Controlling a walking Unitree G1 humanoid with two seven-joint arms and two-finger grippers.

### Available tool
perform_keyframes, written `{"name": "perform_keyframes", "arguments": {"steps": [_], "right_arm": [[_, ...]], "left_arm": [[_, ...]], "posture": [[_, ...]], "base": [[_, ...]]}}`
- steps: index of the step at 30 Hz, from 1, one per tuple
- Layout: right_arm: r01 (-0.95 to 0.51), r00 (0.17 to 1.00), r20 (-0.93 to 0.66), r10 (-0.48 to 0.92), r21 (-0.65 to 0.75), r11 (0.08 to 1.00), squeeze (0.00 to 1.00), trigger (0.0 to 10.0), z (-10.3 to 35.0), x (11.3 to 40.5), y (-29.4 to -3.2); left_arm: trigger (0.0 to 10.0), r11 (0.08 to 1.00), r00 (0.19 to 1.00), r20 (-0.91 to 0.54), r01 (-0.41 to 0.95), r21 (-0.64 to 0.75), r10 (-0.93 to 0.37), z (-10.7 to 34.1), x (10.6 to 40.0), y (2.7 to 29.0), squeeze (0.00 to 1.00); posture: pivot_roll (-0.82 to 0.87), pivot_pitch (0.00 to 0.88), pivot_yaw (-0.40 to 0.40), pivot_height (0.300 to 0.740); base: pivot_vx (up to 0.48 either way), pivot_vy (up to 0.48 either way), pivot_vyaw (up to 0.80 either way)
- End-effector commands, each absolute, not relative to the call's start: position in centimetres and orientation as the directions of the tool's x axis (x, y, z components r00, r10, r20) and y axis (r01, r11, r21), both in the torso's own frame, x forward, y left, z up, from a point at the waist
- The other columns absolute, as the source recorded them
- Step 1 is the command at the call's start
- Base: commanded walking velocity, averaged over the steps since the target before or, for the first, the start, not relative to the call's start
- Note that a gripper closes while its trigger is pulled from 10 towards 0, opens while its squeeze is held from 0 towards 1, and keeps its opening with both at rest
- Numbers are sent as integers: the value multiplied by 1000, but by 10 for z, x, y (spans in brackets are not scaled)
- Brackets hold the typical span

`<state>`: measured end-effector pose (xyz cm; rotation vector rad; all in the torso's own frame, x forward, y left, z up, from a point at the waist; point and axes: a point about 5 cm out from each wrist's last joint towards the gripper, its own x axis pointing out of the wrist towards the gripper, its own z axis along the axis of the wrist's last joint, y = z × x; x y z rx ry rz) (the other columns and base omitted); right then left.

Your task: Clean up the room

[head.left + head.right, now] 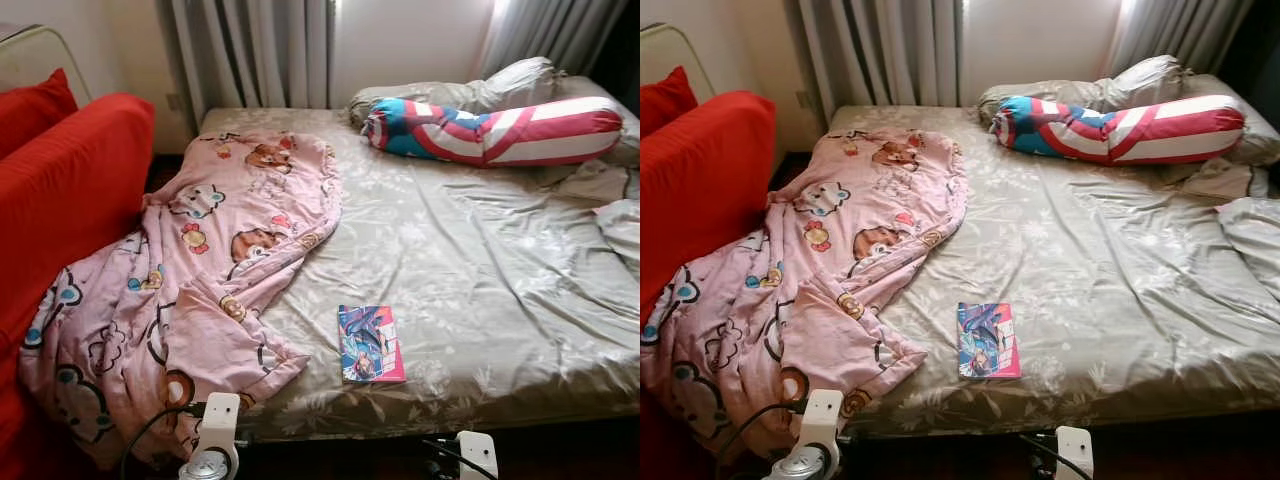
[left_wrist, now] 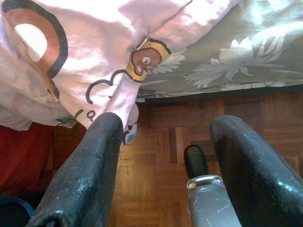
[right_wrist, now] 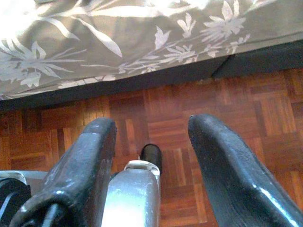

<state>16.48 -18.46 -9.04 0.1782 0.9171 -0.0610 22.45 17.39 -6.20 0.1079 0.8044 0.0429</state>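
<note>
Blanket (image 1: 190, 290), pink cartoon print: lay crumpled at bed's (image 1: 480, 260) nine o'clock edge, spilling toward red sofa (image 1: 70, 190). Book (image 1: 370, 343) at six o'clock, bolster (image 1: 500, 130) at one. Left tool (image 2: 165, 165), right tool (image 3: 151, 156): fingers apart, empty, hung low over parquet floor (image 3: 265, 123), apparently awaiting first pickup.

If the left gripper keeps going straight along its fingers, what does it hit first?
Most likely the hanging edge of the pink blanket, just ahead of the open left gripper; the bed's edge is beside it. Depth is unclear.
</note>
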Motion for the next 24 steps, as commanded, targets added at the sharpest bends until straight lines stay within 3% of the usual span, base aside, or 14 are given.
{"name": "perform_keyframes", "arguments": {"steps": [1,15,23,24], "right_arm": [[136,611,-792,16,124,983,0,10000,-90,166,-187],[136,614,-789,19,129,982,0,10000,-90,166,-186],[147,619,-786,14,133,980,0,10000,-90,165,-185],[147,618,-786,14,133,980,0,10000,-90,164,-186]], "left_arm": [[10000,994,682,-728,13,109,71,-64,222,171,0],[10000,994,680,-730,19,108,66,-64,222,172,0],[10000,995,781,-623,42,93,26,-55,230,170,0],[10000,994,835,-550,48,100,15,-46,236,181,0]], "posture": [[-31,29,-19,740],[-30,32,-14,740],[-23,40,-8,740],[-19,41,-7,740]], "base": [[0,0,0],[0,0,0],[0,0,0],[0,0,0]]}}
